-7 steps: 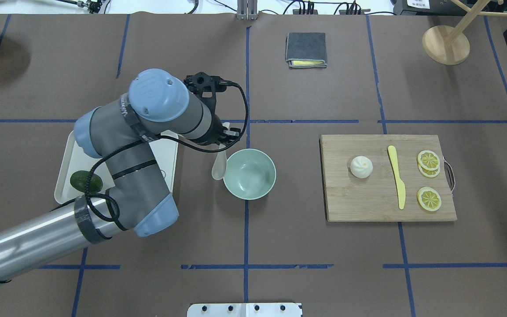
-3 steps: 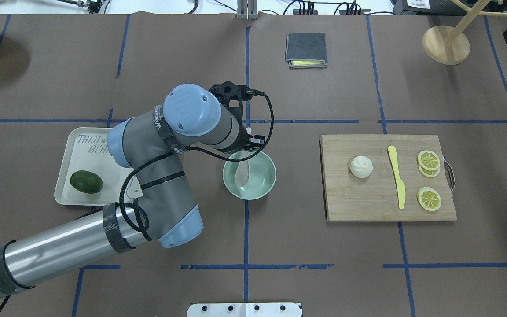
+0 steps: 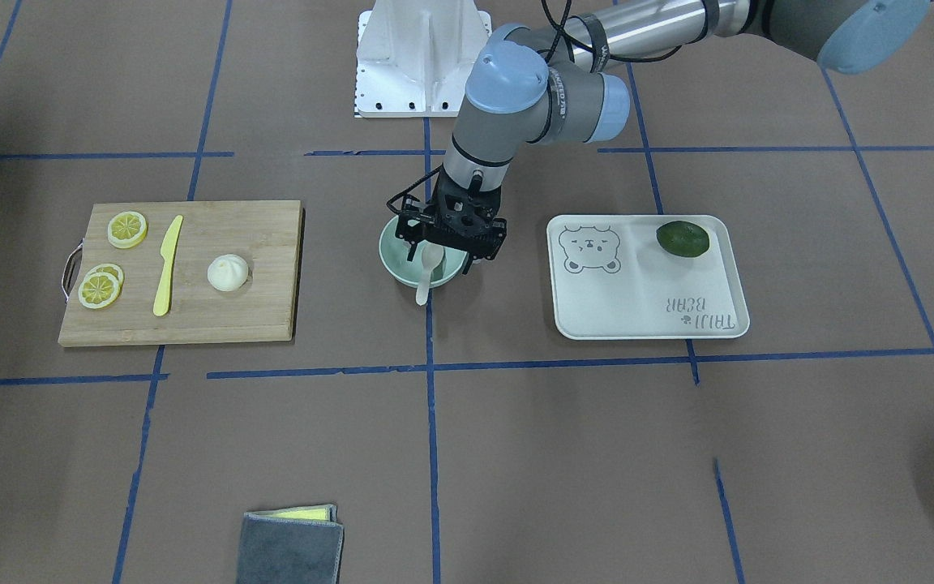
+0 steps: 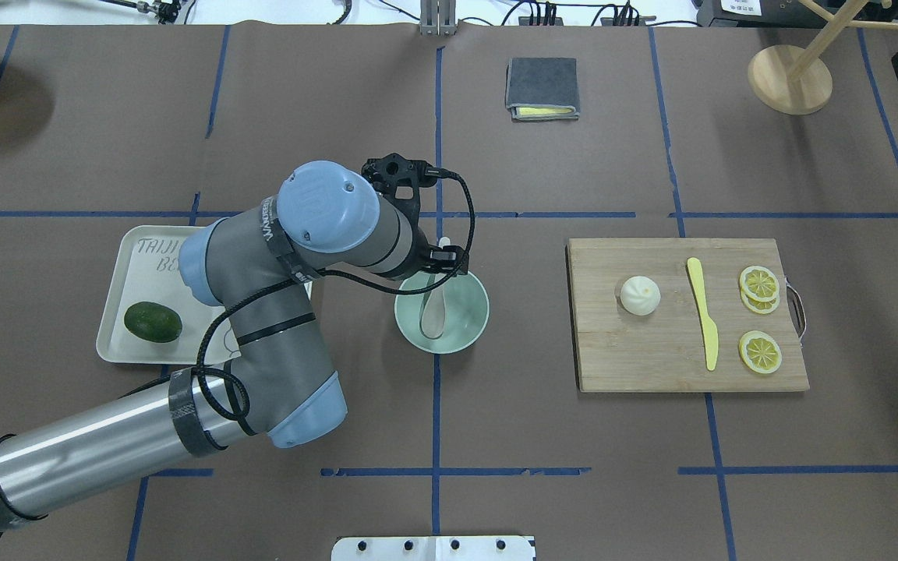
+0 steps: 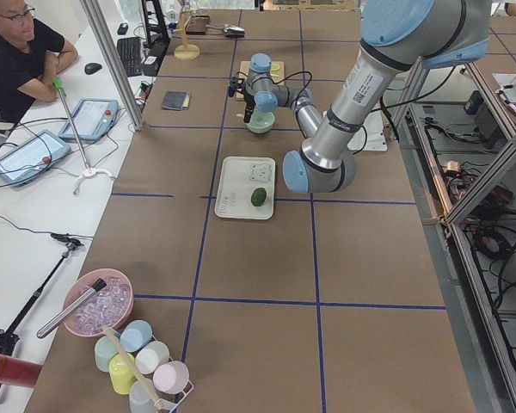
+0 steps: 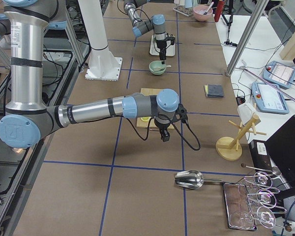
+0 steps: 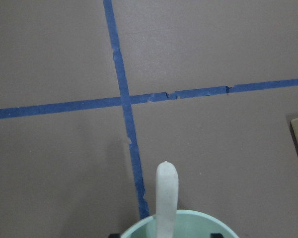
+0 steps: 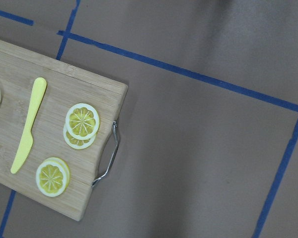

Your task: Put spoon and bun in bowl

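Observation:
The whitish spoon (image 4: 433, 313) lies in the mint-green bowl (image 4: 481, 312), scoop down inside, with its handle sticking out over the far rim. My left gripper (image 4: 433, 263) hangs just over the bowl's far side, its jaws spread wide on either side of the handle, not touching it. The wrist view shows the spoon's handle (image 7: 167, 196) rising from the bowl (image 7: 201, 215). The bun (image 4: 640, 295) sits on the wooden board (image 4: 652, 358). My right gripper (image 6: 163, 135) hovers above the board's handle end; I cannot tell if it is open or shut.
A yellow knife (image 4: 704, 312) and lemon slices (image 4: 759, 282) lie on the board right of the bun. A white tray (image 4: 137, 273) with an avocado (image 4: 153, 322) is left of the bowl. A grey cloth (image 4: 542, 87) lies at the far middle.
My left gripper carried the spoon rightward from beside the bowl to over it. The spoon now rests inside the bowl and the jaws stand apart from it.

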{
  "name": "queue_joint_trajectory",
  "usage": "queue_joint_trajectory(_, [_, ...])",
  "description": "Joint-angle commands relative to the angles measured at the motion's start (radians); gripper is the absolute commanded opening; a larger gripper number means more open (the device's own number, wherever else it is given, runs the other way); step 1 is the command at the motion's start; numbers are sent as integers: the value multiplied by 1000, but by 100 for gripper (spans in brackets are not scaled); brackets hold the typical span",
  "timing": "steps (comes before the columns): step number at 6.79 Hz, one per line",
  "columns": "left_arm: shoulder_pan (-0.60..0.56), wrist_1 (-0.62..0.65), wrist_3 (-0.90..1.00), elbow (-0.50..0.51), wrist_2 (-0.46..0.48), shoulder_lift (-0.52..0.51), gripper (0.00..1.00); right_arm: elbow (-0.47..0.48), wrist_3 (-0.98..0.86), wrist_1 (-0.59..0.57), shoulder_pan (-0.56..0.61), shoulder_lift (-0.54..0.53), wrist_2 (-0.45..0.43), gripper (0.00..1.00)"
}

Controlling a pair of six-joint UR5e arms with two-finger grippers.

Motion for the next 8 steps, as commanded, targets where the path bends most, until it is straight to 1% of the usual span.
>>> queue_joint_trajectory(1, [-81,7,17,-80,-5,111,99,96,329,30,-141,20,-6,100])
queue_joint_trajectory(2, [-138,20,135,-175,-7,206,99,99,593,229,-236,23,-51,100])
queue_joint_trajectory(3, [-181,21,225,-243,-9,284,99,99,919,458,-388,25,-179,100])
queue_joint_trajectory(4, [-227,21,280,-258,-12,323,99,98,1166,595,-567,48,-344,100])
queue_joint_trajectory(5, [-261,21,343,-301,-12,387,99,95,1306,594,-714,124,-494,100])
queue_joint_trajectory(6, [-299,19,400,-341,-45,443,99,82,1377,563,-781,176,-551,100])
queue_joint_trajectory(7, [-318,17,413,-340,-74,455,99,81,1381,403,-805,271,-566,98])
queue_joint_trajectory(8, [-317,17,413,-338,-75,456,99,79,1381,220,-835,352,-653,96])
